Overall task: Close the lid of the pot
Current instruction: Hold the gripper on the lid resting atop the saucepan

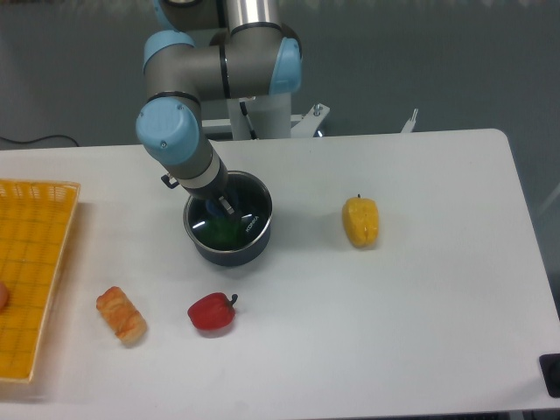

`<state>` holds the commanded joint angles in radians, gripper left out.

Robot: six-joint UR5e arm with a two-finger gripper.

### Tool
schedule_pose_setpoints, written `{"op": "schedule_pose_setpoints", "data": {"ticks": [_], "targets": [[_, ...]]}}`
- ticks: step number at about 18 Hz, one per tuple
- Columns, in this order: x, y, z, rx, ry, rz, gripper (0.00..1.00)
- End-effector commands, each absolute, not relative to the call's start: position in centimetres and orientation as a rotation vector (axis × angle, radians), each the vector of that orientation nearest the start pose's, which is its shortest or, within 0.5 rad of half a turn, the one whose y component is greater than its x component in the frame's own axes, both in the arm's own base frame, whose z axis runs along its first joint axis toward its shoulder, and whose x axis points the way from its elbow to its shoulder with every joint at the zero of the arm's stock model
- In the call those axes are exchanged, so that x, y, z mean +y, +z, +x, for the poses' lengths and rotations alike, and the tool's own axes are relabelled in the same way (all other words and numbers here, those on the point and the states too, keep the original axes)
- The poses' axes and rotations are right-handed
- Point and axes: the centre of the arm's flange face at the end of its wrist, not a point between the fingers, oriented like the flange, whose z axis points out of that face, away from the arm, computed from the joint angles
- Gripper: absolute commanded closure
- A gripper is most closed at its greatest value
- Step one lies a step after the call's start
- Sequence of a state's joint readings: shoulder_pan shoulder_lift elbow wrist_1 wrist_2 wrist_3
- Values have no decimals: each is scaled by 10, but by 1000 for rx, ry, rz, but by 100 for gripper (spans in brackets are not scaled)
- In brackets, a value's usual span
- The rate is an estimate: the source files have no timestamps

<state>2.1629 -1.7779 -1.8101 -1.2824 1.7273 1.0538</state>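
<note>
The dark pot (238,250) stands on the white table left of centre, and something green shows inside it. Its handle is hidden behind the arm. The glass pot lid (249,214) lies over the pot's mouth, its metal rim close to the pot's rim. My gripper (220,204) reaches down onto the lid's centre from the upper left, covering the knob. Its fingers look shut on the knob, though the wrist hides most of them.
A yellow pepper (360,221) lies to the pot's right. In front of the pot are a red pepper (211,311) and a piece of bread (121,315). A yellow basket (35,262) fills the left edge.
</note>
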Motion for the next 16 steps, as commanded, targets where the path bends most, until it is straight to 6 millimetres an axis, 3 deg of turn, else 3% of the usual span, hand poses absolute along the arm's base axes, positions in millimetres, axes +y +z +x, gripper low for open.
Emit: {"op": "schedule_pose_setpoints", "data": {"ticks": [13,14,16], "targets": [[500,292,-194,803,-7,-3285,38],[500,292,-194,803,-7,-3285,28],[499,292,-194,798,-5,-3287,27]]}}
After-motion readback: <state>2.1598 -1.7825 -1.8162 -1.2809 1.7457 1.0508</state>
